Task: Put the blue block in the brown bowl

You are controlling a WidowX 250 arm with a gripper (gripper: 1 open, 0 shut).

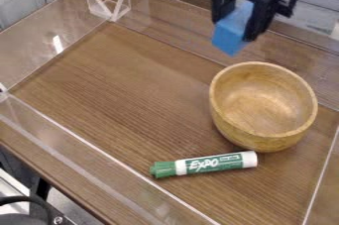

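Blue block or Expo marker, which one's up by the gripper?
The blue block, right at the gripper; the marker lies down below the bowl.

wooden tabletop [106, 100], clear side panel [66, 160], cable [30, 202]
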